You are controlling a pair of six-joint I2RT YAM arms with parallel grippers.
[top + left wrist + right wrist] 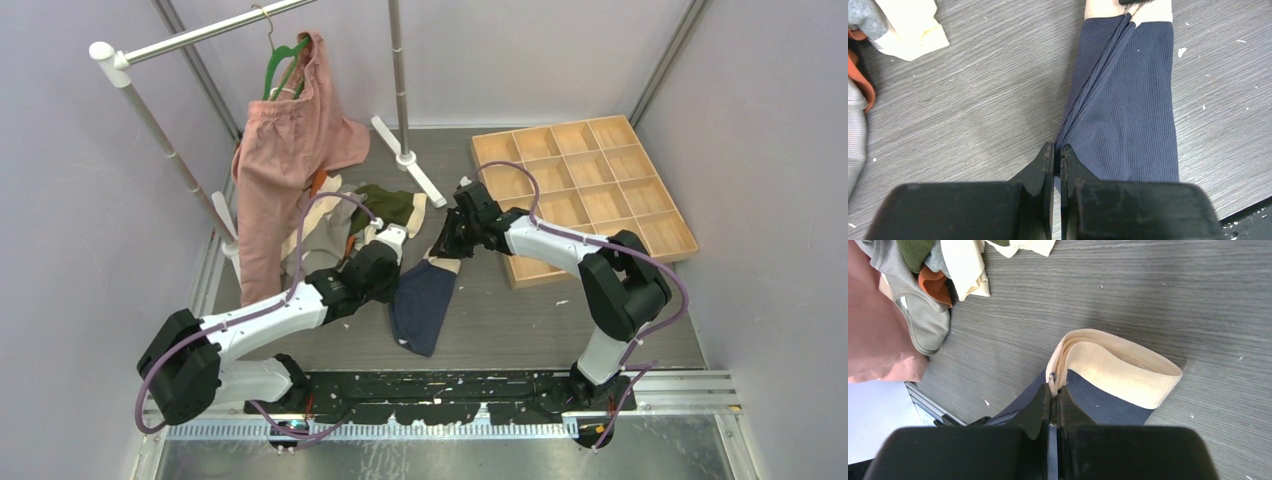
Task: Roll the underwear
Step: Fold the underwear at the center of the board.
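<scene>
Left gripper, right gripper, pinching navy underwear

Navy underwear, left pincer pinching its edge

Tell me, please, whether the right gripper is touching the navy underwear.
Touching. The right wrist view shows the right gripper pinching the navy underwear at the folded edge of its cream waistband.

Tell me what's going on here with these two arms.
Two robot arms are working on a pair of navy underwear stretched out on the table. The right gripper is shut on its cream waistband, and the left gripper is shut on the navy fabric's side edge. Nothing is rolled yet. More underwear lies in a pile further back on the left.
</scene>
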